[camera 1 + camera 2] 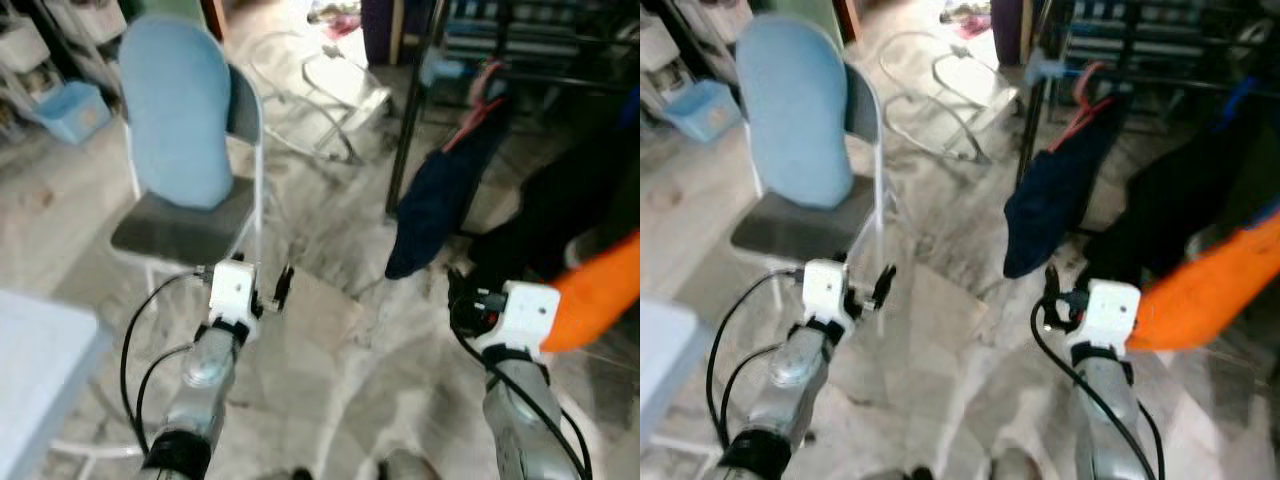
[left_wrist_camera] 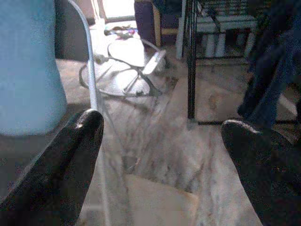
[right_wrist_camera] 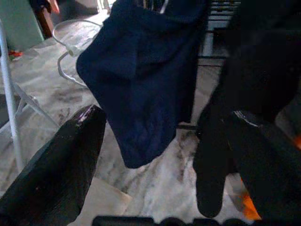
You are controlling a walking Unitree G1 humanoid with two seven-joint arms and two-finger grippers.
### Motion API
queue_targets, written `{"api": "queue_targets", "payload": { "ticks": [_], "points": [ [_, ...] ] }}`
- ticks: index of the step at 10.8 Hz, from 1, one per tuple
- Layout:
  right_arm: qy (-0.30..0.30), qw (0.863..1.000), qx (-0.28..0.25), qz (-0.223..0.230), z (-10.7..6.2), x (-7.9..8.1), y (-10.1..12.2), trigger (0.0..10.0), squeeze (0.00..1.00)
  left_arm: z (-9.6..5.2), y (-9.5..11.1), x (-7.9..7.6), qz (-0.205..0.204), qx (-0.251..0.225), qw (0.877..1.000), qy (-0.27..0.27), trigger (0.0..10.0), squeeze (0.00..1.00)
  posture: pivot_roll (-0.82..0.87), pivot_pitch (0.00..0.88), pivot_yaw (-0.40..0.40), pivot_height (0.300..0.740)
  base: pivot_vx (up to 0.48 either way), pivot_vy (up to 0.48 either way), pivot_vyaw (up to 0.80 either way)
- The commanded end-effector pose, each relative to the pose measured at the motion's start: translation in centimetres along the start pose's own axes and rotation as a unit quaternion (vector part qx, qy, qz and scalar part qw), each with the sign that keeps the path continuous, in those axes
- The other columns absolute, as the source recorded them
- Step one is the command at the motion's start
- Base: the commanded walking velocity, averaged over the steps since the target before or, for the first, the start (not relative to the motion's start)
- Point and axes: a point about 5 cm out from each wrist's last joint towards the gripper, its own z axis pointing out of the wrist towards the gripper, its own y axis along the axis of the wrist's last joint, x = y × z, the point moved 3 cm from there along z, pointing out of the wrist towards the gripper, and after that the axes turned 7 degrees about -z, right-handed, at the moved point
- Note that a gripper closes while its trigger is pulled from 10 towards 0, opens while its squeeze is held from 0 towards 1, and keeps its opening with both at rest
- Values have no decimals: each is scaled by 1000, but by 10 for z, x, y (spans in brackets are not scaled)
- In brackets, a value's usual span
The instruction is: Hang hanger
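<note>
Marble floor (image 1: 330, 390) takes most of the frame; pale floor mat (image 1: 325, 310) sits centre. Black clothes rack (image 1: 415, 110) runs down from the upper right, folding chair (image 1: 190, 130) with a blue back cover stands upper left, looped cable lies flat at top centre, and a white table corner (image 1: 40, 350) cuts in lower left.

On the rack: navy garment (image 1: 440, 200) hanging right of centre, with a red hanger (image 1: 480, 105) at its top, hook end blurred. Black garment (image 1: 560, 200) is beside it at right, orange cloth (image 1: 600, 290) at the right edge near the right wrist.

Task's thing: the only hanger I can make out is that red one, upper right, and it looks already at the rail. Cannot tell whether it is seated.

Handling, as a guess: thin plastic or wire, light and stiff, a bit slick; the cloth on it is soft, will swing and drag weight to 1 side. Best hold is the neck just under the hook, or the shoulder bar, not the fabric.

Left gripper (image 2: 160, 141): lower left, fingers spread wide, nothing between them, pointing past the chair toward the rack leg.
Right gripper (image 3: 164, 141): lower right, fingers likewise spread and empty, facing the navy garment, not touching it.
</note>
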Motion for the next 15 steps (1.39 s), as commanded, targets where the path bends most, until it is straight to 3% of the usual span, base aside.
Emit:
{"api": "queue_targets", "payload": {
  "ticks": [1, 3, 8, 12, 15],
  "points": [
    [-2, 1000, 3, -5, -1, -2, -2, 10000, 0, -4, -8, -2, 0, 12, 1000, 0, 10000, 0, -135, 161, 78, 740, 315, 360, 0],
    [-11, 1000, -4, -12, 1, -4, 1, 10000, 0, -2, -8, -6, -2, 12, 1000, -7, 10000, 0, -135, 161, 78, 740, 411, 133, 0],
    [-29, 999, -9, -19, 3, -10, 3, 10000, 0, 1, -8, -14, -29, 9, 999, -22, 10000, 0, -144, 152, 71, 740, 48, 0, 0],
    [-31, 999, -12, -28, 8, -13, 4, 10000, 0, 0, -10, -18, -32, 8, 999, -32, 10000, 0, -141, 145, 56, 740, 460, 0, -528],
    [-30, 999, -14, -29, 7, -10, 4, 10000, 0, -1, -13, -21, -35, 12, 999, -40, 10000, 0, -139, 144, 61, 740, 474, 0, 0]
  ]
}}
